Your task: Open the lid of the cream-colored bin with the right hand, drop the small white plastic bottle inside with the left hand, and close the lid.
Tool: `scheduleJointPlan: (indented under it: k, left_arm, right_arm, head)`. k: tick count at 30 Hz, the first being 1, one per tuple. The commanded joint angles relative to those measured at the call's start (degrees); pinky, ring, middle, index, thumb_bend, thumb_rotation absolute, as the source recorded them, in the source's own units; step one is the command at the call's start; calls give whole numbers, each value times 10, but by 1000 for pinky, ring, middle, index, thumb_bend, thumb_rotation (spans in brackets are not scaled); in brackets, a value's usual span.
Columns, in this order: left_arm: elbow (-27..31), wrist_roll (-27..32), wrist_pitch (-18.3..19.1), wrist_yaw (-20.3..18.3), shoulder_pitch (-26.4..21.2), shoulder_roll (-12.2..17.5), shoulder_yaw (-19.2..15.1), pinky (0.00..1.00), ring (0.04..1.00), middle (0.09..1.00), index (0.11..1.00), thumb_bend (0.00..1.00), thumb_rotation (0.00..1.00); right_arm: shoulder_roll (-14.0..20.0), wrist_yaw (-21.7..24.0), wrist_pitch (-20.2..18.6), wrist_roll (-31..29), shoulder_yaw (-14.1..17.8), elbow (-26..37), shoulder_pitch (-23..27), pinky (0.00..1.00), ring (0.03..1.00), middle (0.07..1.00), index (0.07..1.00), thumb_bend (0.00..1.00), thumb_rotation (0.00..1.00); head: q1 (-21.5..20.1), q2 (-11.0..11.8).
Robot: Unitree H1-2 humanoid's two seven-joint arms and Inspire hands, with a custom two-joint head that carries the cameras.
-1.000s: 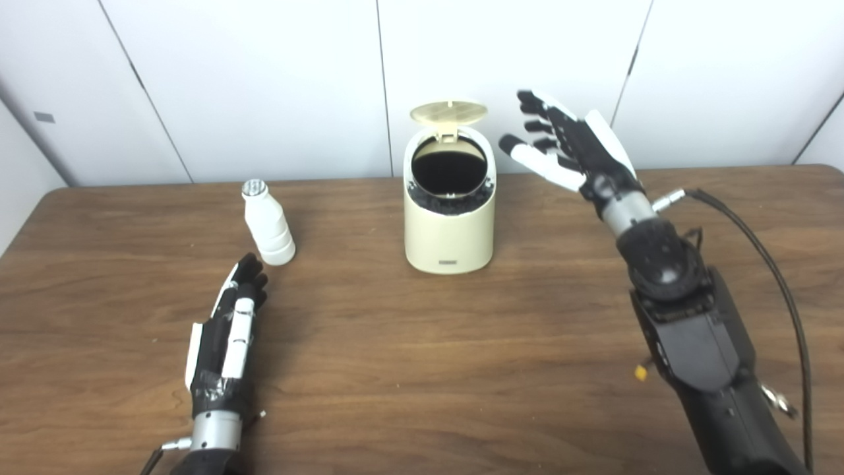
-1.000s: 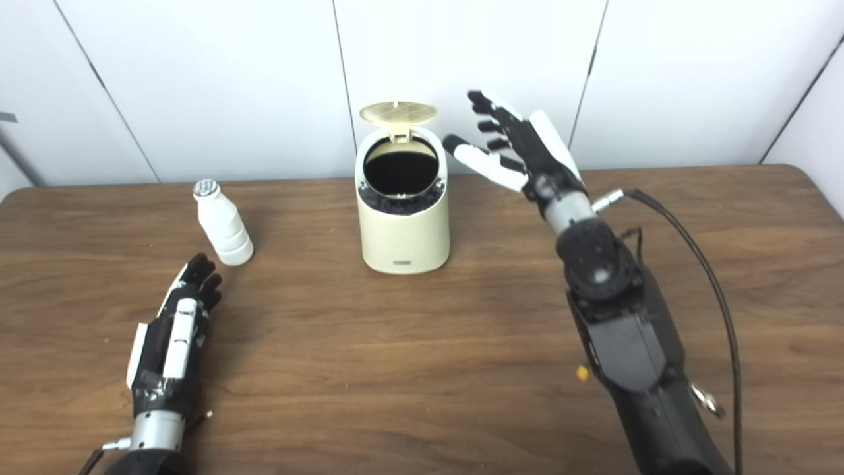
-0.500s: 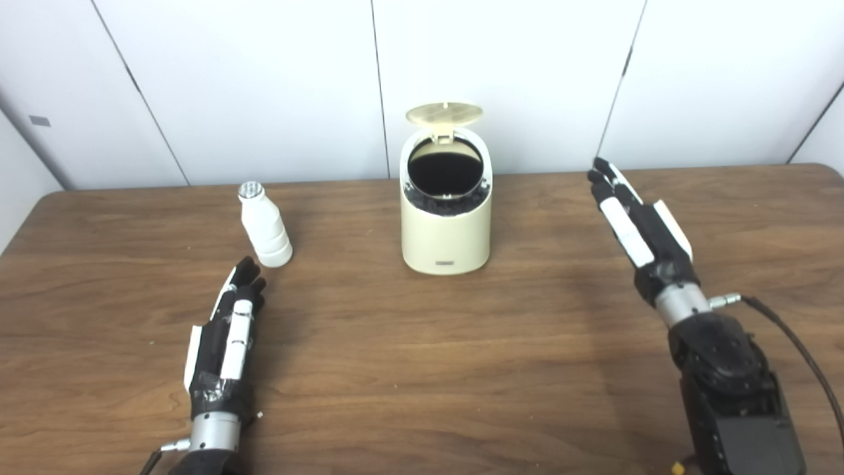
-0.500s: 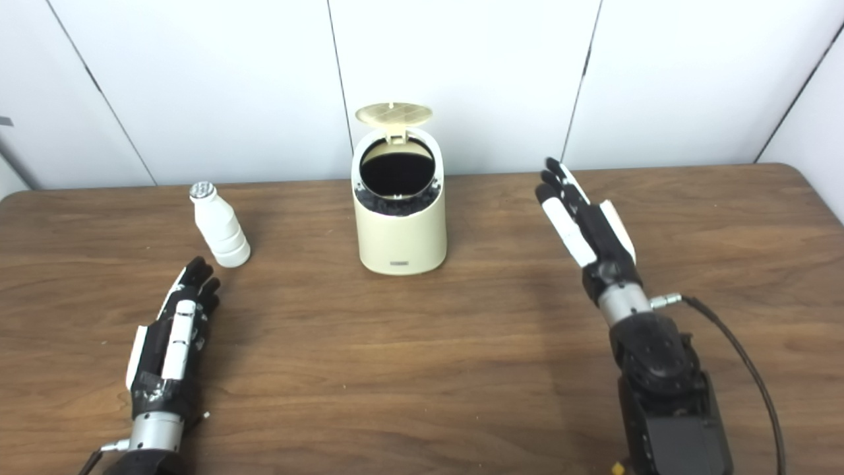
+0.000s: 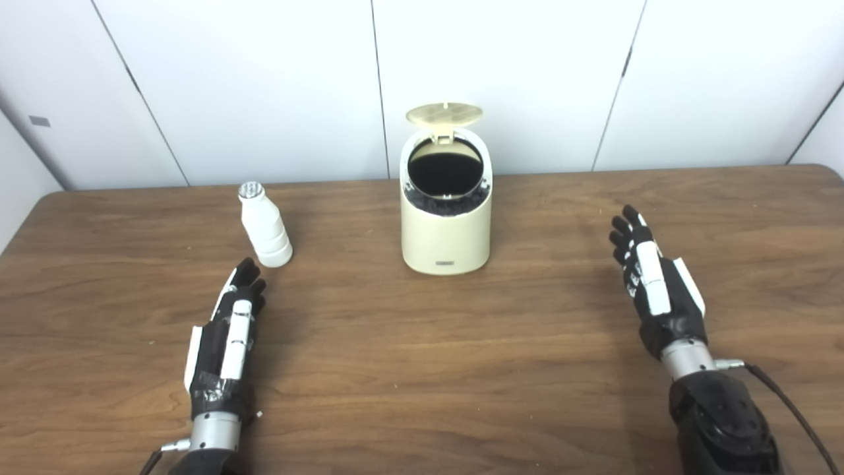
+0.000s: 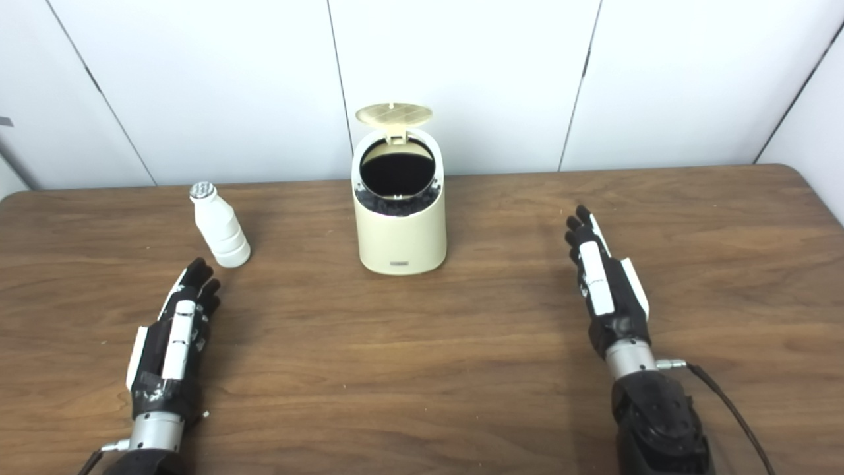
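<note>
The cream-colored bin (image 5: 446, 227) stands at the table's back middle with its round lid (image 5: 444, 113) tipped up and open, showing a dark inside. The small white plastic bottle (image 5: 264, 225) stands upright to the bin's left. My left hand (image 5: 227, 333) is held open above the table just in front of the bottle, holding nothing. My right hand (image 5: 653, 284) is open, fingers straight, low over the table to the right of the bin and well apart from it.
The brown wooden table (image 5: 422, 369) spans the view. White wall panels (image 5: 264, 79) stand close behind the bin. A black cable (image 5: 791, 409) trails from my right wrist at the lower right.
My right hand has come down and back from beside the open lid to a low place over the table at the right. The left hand, bottle and bin have not moved.
</note>
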State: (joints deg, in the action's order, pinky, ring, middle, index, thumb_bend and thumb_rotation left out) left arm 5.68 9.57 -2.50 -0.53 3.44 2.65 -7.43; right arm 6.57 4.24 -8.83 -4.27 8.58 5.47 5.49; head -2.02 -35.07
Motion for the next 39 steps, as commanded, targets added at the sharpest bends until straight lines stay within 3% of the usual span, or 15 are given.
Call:
scheduleJointPlan:
  k: [1, 14, 18, 24, 30, 35, 39]
  left_arm:
    - [0, 5, -1, -4, 11, 1, 0, 976, 952, 957, 955, 339, 756]
    - [-16, -11, -30, -8, 14, 4, 5, 937, 935, 940, 940, 381, 695]
    - [-20, -12, -36, -6, 17, 1, 5, 940, 931, 936, 944, 337, 725]
    - [-23, -24, -42, -5, 16, -1, 10, 938, 930, 937, 938, 405, 644]
    - [-29, -37, -49, 0, 18, -3, 14, 927, 920, 927, 937, 416, 636]
    - [-9, -74, -24, 15, 22, -2, 18, 906, 916, 914, 932, 465, 526]
    - [12, -145, -15, 46, 22, 1, 19, 868, 889, 885, 906, 544, 467]
  right_arm:
    - [-4, -6, 31, -13, 5, 17, 9, 1000, 981, 974, 978, 569, 984]
    - [-8, -12, 77, -26, 6, -10, -2, 1000, 974, 962, 958, 549, 953]
    - [0, -10, 92, -19, 2, -19, -5, 1000, 970, 961, 964, 545, 975]
    - [3, -9, 93, -28, 5, -24, -6, 1000, 969, 962, 967, 544, 973]
    - [9, 0, 106, -45, 7, -38, -4, 1000, 977, 969, 972, 529, 967]
    - [11, -1, 103, -41, 4, -33, -7, 1000, 974, 967, 974, 557, 961]
    - [9, -5, 92, -39, 2, -20, -10, 1000, 966, 962, 969, 540, 964]
  head:
    - [1, 2]
    - [61, 18]
    - [69, 19]
    - [95, 28]
    - [107, 34]
    - [107, 34]
    - [103, 32]
